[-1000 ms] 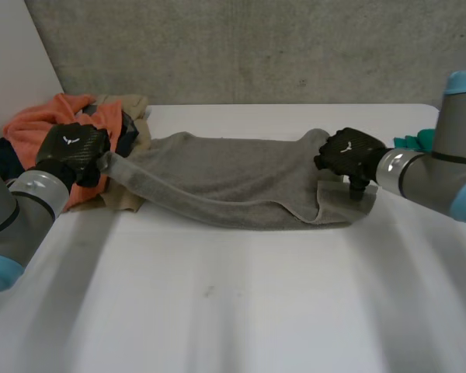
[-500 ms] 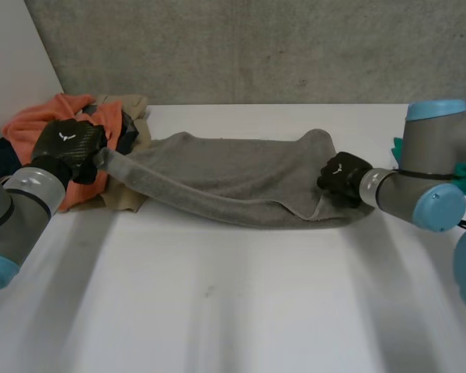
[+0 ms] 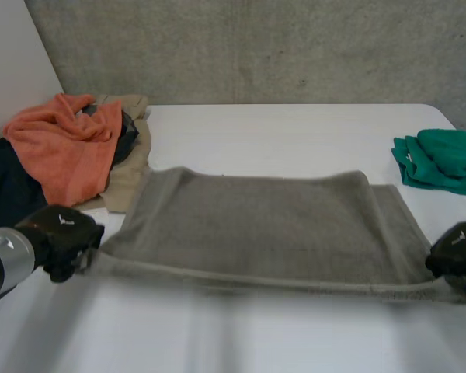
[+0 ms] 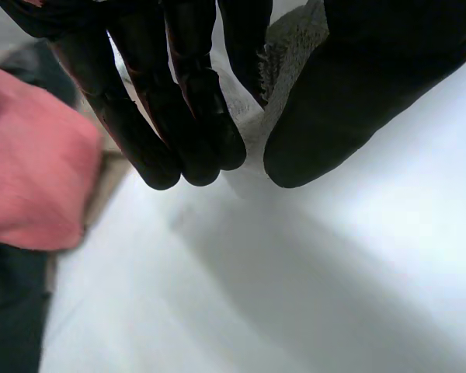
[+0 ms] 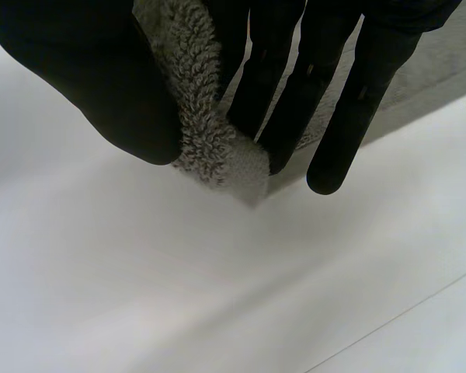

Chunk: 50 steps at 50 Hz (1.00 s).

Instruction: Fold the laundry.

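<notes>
Head view: the grey towel (image 3: 264, 225) lies spread wide and flat across the white table (image 3: 295, 124), its long near edge running between the two hands. Half a second ago it was a rumpled, half-doubled strip farther back, stretched towards the pile; now it has been drawn forward and opened out. The left hand (image 3: 62, 241) sits at the towel's near left corner, having come away from the orange cloth (image 3: 62, 144) where it was before. The right hand (image 3: 458, 260) is at the near right corner, and its arm has dropped out of sight. The orange cloth, a beige cloth (image 3: 128, 179) and a dark cloth (image 3: 4, 194) are heaped at the table's far left, apart from the towel. A folded green cloth (image 3: 443, 159) at the far right is now uncovered.

Left wrist view: the left hand (image 4: 194, 116) has its fingers drawn close to the thumb, with a bit of the grey towel (image 4: 283, 70) pinched between them just above the table (image 4: 334, 272). The orange cloth (image 4: 31, 163) lies beside the fingers.

Right wrist view: the right hand (image 5: 101, 78) pinches a bunched fold of the grey towel (image 5: 206, 132) between its thumb and straight fingers, the corner tip clear of the table (image 5: 140, 295).
</notes>
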{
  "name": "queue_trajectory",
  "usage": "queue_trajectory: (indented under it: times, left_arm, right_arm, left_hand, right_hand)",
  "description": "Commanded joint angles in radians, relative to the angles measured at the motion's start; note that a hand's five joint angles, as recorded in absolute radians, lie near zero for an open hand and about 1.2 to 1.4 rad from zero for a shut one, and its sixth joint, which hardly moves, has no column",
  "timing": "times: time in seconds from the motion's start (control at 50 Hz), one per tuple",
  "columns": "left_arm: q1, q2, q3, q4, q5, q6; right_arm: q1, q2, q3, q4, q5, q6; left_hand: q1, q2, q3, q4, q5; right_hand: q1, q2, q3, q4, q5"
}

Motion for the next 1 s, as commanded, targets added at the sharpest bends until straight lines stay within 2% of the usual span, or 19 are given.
queue_trajectory:
  times: [0.02,0.1,0.12,0.18,0.2,0.26,0.34,0.42,0.48,0.52,0.68,0.84,1.0]
  left_arm:
    - [-0.043,-0.155,0.112,0.033,0.004,0.083]
    - [-0.117,-0.263,0.276,0.056,-0.056,0.029]
    - [-0.14,-0.296,0.361,0.062,-0.097,0.002]
    - [-0.172,-0.333,0.501,0.073,-0.157,-0.038]
    - [-0.191,-0.339,0.603,0.094,-0.189,-0.064]
    - [-0.211,-0.335,0.753,0.154,-0.219,-0.106]
    - [-0.203,-0.295,0.948,0.389,-0.242,-0.251]
    - [-0.203,-0.273,0.997,0.578,-0.259,-0.362]
    - [-0.203,-0.28,1.009,0.631,-0.263,-0.383]
    - [-0.203,-0.301,1.012,0.616,-0.266,-0.377]
    - [-0.179,-0.338,0.918,0.508,-0.319,-0.393]
    - [-0.202,-0.358,0.678,0.576,-0.236,-0.399]
    - [-0.226,-0.444,0.442,0.643,-0.184,-0.25]
  right_arm:
    - [0.027,0.075,-0.043,-0.074,0.028,0.076]
    - [0.076,0.108,-0.12,-0.128,0.039,0.155]
    - [0.095,0.115,-0.165,-0.159,0.04,0.191]
    - [0.116,0.117,-0.265,-0.219,0.048,0.252]
    - [0.125,0.117,-0.352,-0.275,0.062,0.305]
    - [0.131,0.112,-0.487,-0.37,0.096,0.402]
    - [0.122,0.069,-0.633,-0.618,0.139,0.611]
    - [0.122,0.005,-0.612,-0.83,0.113,0.735]
    - [0.119,-0.018,-0.585,-0.926,0.102,0.768]
    - [0.119,-0.026,-0.562,-0.964,0.1,0.768]
    - [0.145,0.011,-0.494,-0.906,0.065,0.765]
    - [0.182,0.089,-0.361,-0.832,0.005,0.708]
    - [0.18,0.164,-0.206,-0.759,0.01,0.59]
  left_hand:
    - [0.261,0.201,0.209,0.197,0.221]
    - [0.261,0.201,0.209,0.197,0.221]
    - [0.261,0.201,0.209,0.197,0.221]
    - [0.261,0.201,0.209,0.197,0.221]
    - [0.261,0.201,0.209,0.197,0.221]
    - [0.261,0.201,0.209,0.197,0.221]
    - [0.261,0.201,0.209,0.197,0.221]
    - [0.261,0.201,0.209,0.197,0.221]
    - [0.261,0.201,0.209,0.197,0.221]
    - [0.261,0.201,0.209,0.197,0.221]
    - [0.261,0.201,0.209,0.197,0.221]
    - [0.261,0.201,0.209,0.197,0.221]
    - [0.261,0.201,0.209,0.197,0.221]
  right_hand:
    - [0.291,0.225,0.215,0.201,0.24]
    - [0.291,0.225,0.215,0.201,0.24]
    - [0.291,0.225,0.215,0.201,0.24]
    - [0.291,0.225,0.215,0.201,0.24]
    - [0.291,0.225,0.215,0.201,0.24]
    - [0.291,0.225,0.215,0.201,0.24]
    - [0.291,0.225,0.215,0.201,0.24]
    - [0.291,0.225,0.215,0.201,0.24]
    - [0.291,0.225,0.215,0.201,0.24]
    - [0.291,0.225,0.215,0.201,0.24]
    - [0.291,0.225,0.215,0.201,0.24]
    - [0.291,0.225,0.215,0.201,0.24]
    - [0.291,0.225,0.215,0.201,0.24]
